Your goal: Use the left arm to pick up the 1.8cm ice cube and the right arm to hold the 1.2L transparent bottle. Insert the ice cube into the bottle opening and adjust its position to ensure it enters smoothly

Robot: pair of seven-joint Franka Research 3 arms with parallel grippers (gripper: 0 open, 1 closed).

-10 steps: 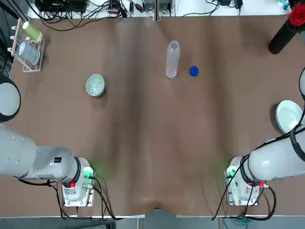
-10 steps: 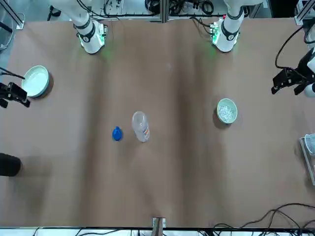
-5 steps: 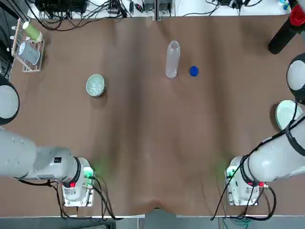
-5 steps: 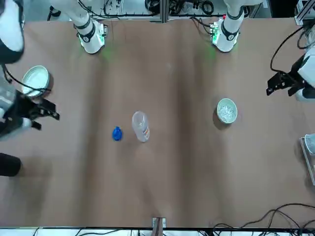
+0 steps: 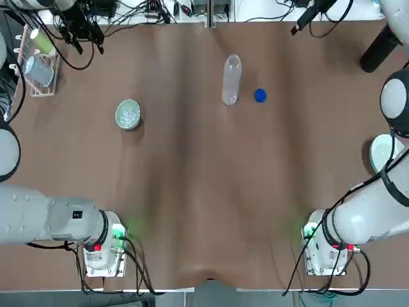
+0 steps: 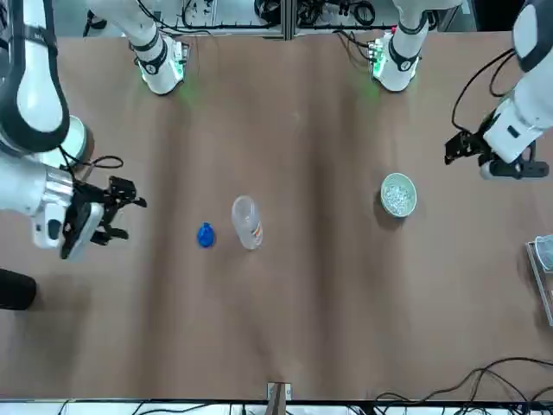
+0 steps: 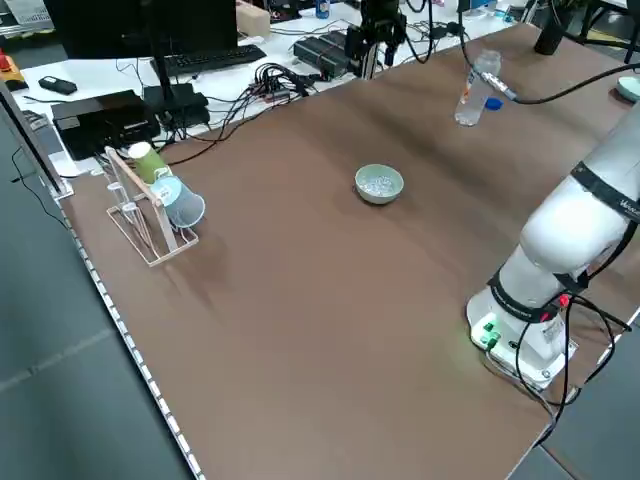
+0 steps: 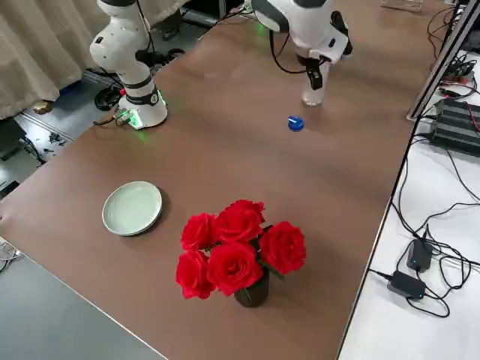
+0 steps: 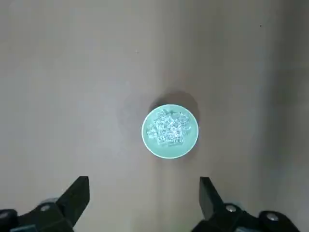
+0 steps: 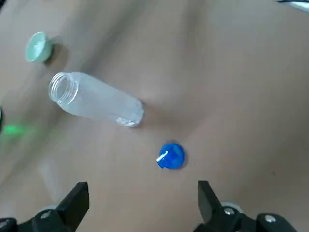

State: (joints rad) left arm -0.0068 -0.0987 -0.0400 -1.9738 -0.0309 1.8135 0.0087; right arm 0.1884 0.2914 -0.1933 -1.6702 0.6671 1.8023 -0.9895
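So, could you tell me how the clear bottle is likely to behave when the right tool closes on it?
The bottle stands upright, tall and slim, so a sideways nudge would probably tip it. It looks empty and uncapped, the blue cap beside it, so it is likely light and may flex under squeeze. The right tool is open, apart from it.
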